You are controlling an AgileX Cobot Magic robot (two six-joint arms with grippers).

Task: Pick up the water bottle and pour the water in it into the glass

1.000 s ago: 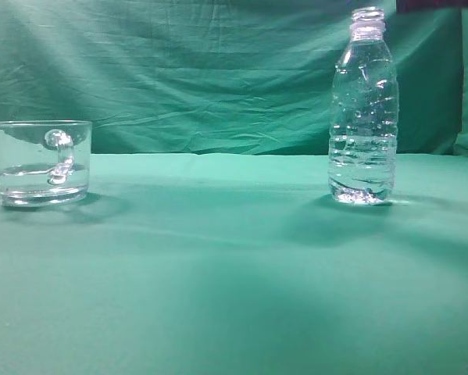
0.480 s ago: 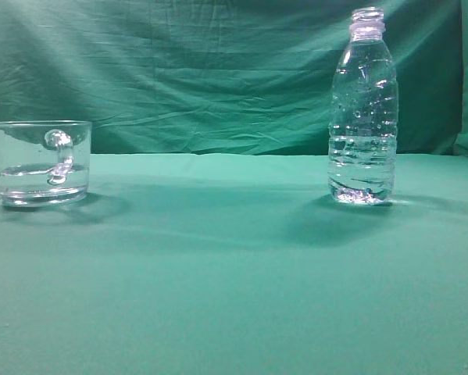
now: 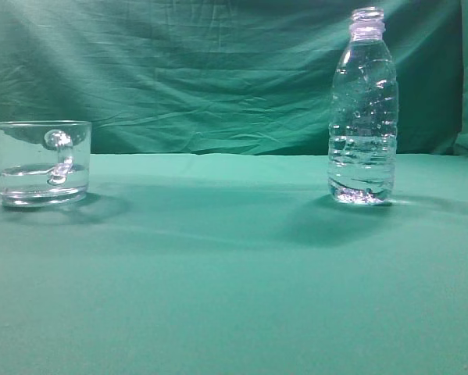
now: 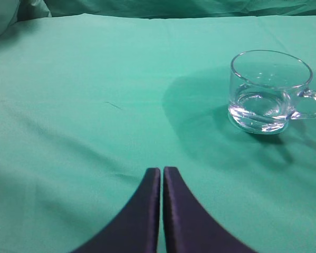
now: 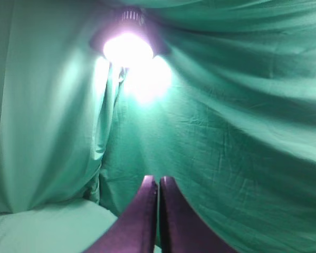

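The water bottle (image 3: 363,109) stands upright on the green cloth at the right of the exterior view, uncapped, with water (image 3: 362,168) in its lower part. The glass (image 3: 41,162) sits at the far left with a little water in it. It also shows in the left wrist view (image 4: 270,90), handle to the right. My left gripper (image 4: 161,169) is shut and empty, well short and left of the glass. My right gripper (image 5: 158,179) is shut and empty, pointed at the green backdrop. Neither gripper shows in the exterior view.
Green cloth covers the table (image 3: 234,273) and hangs as a backdrop (image 3: 202,70). A bright lamp (image 5: 128,45) shines against the cloth in the right wrist view.
A dark shape at the top right edge of the exterior view a second ago has left the frame. The bottle and glass have not moved.
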